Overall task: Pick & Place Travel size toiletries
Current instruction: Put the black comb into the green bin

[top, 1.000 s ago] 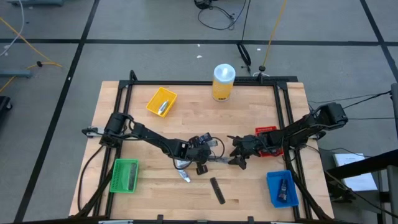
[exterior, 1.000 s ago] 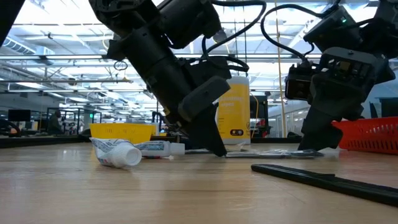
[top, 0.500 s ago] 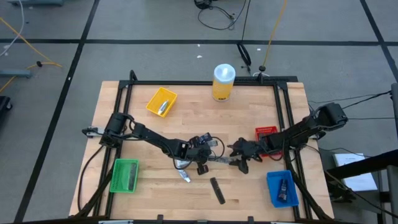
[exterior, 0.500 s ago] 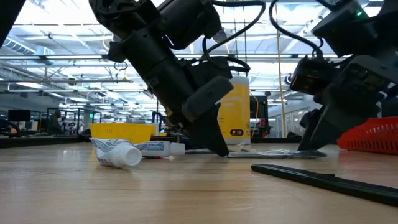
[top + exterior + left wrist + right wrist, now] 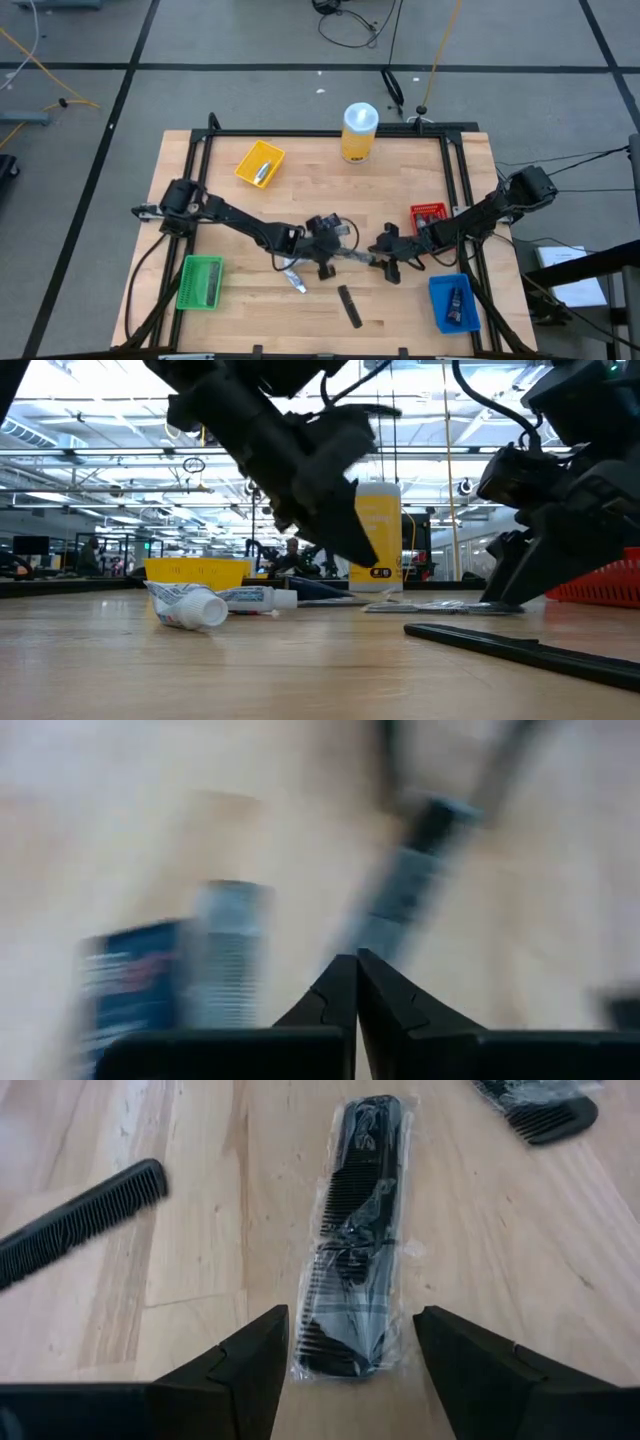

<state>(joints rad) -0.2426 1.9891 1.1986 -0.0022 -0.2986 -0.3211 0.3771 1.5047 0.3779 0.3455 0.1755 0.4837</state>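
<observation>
A black comb in clear wrap (image 5: 355, 1230) lies flat on the table's middle (image 5: 357, 258). My right gripper (image 5: 350, 1320) stands open over its near end, one finger on each side, touching neither side. My left gripper (image 5: 355, 975) (image 5: 335, 252) is shut with nothing between its fingers and hangs above the table (image 5: 365, 555), just left of the comb. Two toothpaste tubes (image 5: 190, 605) (image 5: 255, 598) lie on the wood below and beside my left gripper. A bare black comb (image 5: 349, 305) lies nearer the front edge. A second wrapped comb (image 5: 540, 1110) lies farther off.
A yellow bin (image 5: 260, 163) sits at the far left, a green bin (image 5: 200, 282) at the near left, a red bin (image 5: 428, 215) at the right and a blue bin (image 5: 452, 303) at the near right. A tall yellow canister (image 5: 359, 132) stands at the far edge.
My left gripper has lifted off the table and tipped upward, staying shut. My right gripper has gone a little toward the table's near edge and rolled, coming over the wrapped comb. The toiletries have stayed where they were.
</observation>
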